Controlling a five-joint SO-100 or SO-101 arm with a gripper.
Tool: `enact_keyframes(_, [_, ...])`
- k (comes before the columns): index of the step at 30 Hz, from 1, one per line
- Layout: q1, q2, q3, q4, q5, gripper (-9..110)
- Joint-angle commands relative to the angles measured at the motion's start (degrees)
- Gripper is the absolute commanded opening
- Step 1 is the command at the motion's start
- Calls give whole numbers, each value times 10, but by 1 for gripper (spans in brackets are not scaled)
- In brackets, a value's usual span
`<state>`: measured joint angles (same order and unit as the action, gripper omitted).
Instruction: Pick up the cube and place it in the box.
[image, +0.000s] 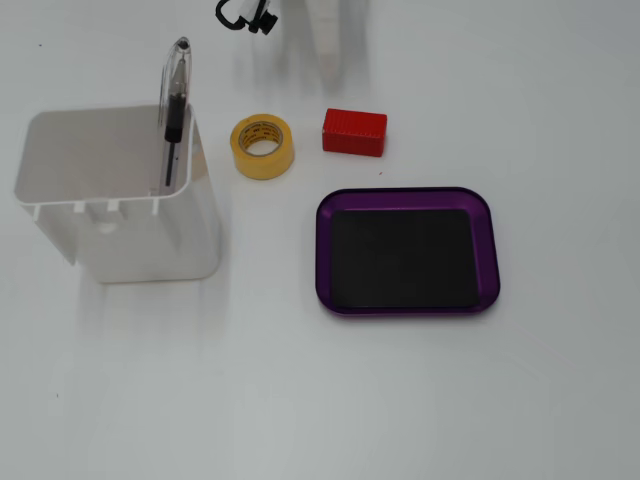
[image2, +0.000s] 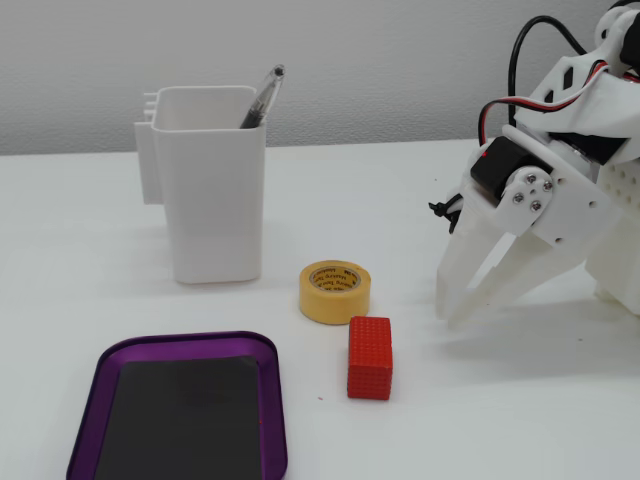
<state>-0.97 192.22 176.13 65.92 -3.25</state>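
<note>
The cube (image: 354, 131) sits on the white table (image: 300, 400), just off the box (image: 407, 251) at its 11 o'clock and right beside the yellow tape roll (image: 263, 147). In the side-on fixed view the gripper (image2: 452, 313) hangs at the cube's 2 o'clock, fingers closed, holding nothing.

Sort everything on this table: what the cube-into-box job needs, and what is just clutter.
Needed:
cube
box
gripper

Clutter:
tape roll
white container
pen
</note>
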Motion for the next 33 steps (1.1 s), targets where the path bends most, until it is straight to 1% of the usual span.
enact_keyframes(1, [0, 36, -20, -7, -52, 0])
enact_keyframes(8, [-1, 32, -107, -7, -26, 0])
enact_keyframes(13, [-1, -39, -146, -11, -32, 0])
enact_keyframes(19, [-7, -233, -246, -27, -25, 10])
enact_keyframes(24, [-9, -436, -367, -19, -24, 13])
enact_keyframes(28, [-47, -561, -451, -19, -24, 14])
enact_keyframes(33, [-105, -678, -558, -14, 42, 17])
